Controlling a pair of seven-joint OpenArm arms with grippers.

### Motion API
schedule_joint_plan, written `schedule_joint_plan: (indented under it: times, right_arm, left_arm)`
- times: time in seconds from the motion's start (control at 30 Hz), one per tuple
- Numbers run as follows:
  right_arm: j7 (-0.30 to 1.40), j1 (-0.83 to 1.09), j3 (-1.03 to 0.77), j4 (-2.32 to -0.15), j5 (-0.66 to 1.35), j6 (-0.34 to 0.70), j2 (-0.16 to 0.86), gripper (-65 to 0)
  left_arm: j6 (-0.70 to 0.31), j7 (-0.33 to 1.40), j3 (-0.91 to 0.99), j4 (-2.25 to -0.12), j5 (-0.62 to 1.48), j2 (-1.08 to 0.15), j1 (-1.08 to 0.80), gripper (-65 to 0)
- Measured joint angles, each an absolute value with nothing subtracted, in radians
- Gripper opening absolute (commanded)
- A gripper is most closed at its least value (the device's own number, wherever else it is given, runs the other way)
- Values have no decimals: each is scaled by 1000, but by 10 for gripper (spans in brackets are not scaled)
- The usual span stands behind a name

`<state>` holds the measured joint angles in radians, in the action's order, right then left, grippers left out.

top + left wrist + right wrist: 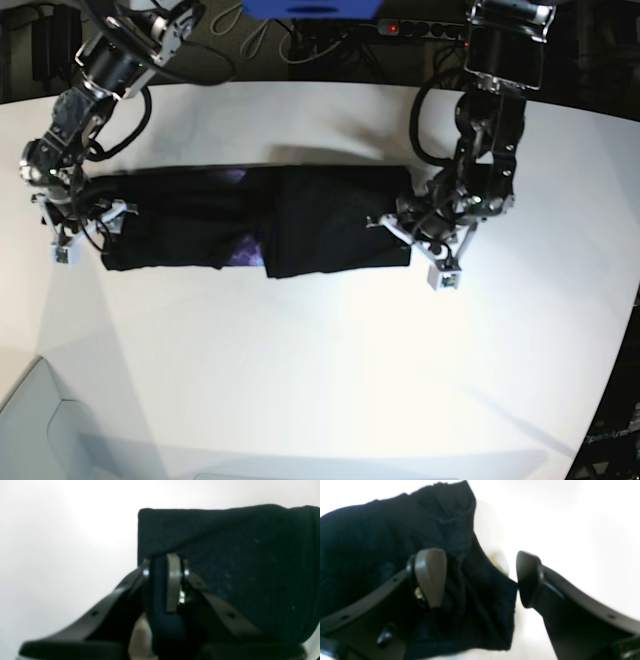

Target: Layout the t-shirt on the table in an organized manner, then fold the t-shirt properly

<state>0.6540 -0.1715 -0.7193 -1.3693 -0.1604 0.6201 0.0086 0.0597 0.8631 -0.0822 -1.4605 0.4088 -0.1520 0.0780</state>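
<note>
- T-shirt (250,232) is laid as a long black band across the white table (330,380), its long axis spanning both arms.
- Left gripper (166,580) is clamped on one end.
- Right gripper (480,580) is spread apart over the opposite end.

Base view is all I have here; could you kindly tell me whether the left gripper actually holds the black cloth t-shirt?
Observer: Yes, the left gripper is shut on a fold of the black cloth t-shirt.
Operator: And the right one?
Observer: The right gripper is open, one finger over the cloth.
Operator: Where is its other finger?
Observer: At the shirt's edge, over the smooth white table.
</note>
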Motion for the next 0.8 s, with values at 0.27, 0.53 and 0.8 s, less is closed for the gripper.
schedule_joint_plan:
  times: [0.27, 0.53, 0.8]
  right_arm:
    - [613, -178, -722, -1304, -142, 620, 16, -279]
    - [590, -176, -721, -1299, -134, 695, 4, -650]
    - [647, -116, -719, -1514, -178, 695, -56, -650]
  left_arm:
    - [60, 863, -80, -1460, 409, -152, 78, -566]
    - [60, 863, -78, -1460, 409, -152, 78, -566]
    - [60, 864, -78, -1462, 409, -152, 77, -566]
